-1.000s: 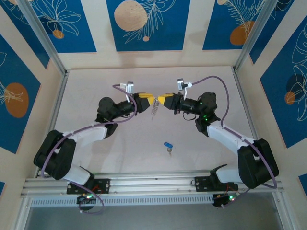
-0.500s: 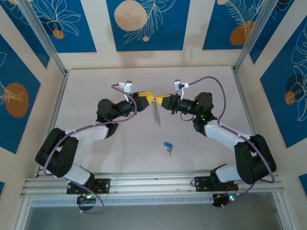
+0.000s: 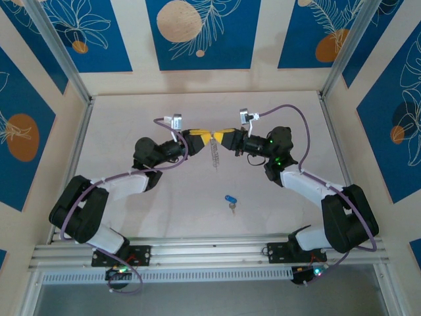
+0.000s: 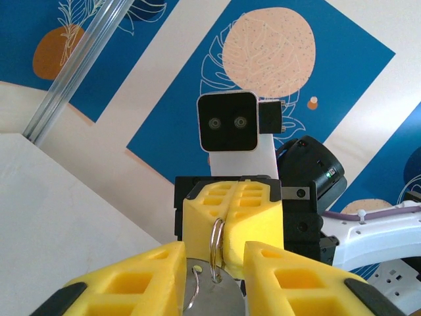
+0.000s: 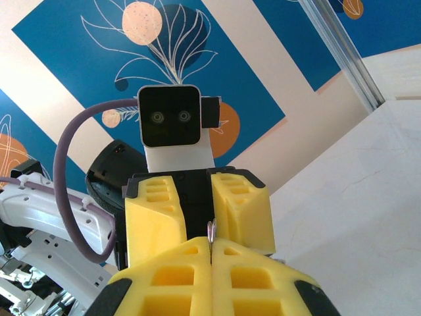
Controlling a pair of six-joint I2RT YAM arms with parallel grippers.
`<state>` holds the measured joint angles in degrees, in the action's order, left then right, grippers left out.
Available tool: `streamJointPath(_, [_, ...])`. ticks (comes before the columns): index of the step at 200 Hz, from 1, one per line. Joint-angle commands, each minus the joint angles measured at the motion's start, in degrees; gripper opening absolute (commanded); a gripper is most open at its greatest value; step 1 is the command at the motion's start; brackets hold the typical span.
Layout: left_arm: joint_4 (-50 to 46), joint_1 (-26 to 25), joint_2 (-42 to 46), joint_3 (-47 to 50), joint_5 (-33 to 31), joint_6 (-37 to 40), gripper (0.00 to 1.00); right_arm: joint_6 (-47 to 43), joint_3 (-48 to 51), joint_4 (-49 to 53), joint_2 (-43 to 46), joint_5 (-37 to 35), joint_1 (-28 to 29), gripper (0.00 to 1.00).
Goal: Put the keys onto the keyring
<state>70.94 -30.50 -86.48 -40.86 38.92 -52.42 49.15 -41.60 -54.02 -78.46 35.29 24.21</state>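
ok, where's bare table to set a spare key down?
Free: the far strip of table along the back wall, and the near centre between the arm bases, either side of the blue key. Crowded: mid-table, where the left fingers and right fingers meet at the keyring.

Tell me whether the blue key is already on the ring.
No, the blue key lies by itself on the table, apart from the ring.
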Motion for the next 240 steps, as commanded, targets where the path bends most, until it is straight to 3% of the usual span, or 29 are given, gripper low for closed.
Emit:
streamJointPath(1, [2.1, 0.1, 0.1, -0.4, 1.0, 0.3, 0.28, 0.5, -1.7, -2.5, 0.4, -0.6, 0.0, 0.0])
streamJointPath(142, [1.5, -1.6, -1.3, -3.0, 2.1, 0.3, 0.19, 0.1, -1.7, -1.2, 0.5, -0.5, 0.2, 0.0])
streamJointPath(188, [1.0, -1.7, -1.2, -3.1, 2.2, 0.6, 0.0, -0.3, -1.8, 0.2, 0.8, -0.5, -0.1, 0.0])
streamJointPath(197, [0.1, -1.7, -0.8, -3.0, 2.3, 1.2, 0.0, -0.1, -1.9, 1.4, 1.1, -0.3, -0.9, 0.0])
streamJointPath(223, [-9.3, -1.5, 2.5, -4.1, 4.0, 6.5, 0.0, 1.3, -0.3, 3.5, 4.4, 0.5, -5.1, 0.35])
streamJointPath(240, [-20.3, -1.3, 4.9, -6.8, 6.5, 12.3, 0.0, -0.6, 0.2, 8.3, 7.8, 1.4, -7.0, 0.42])
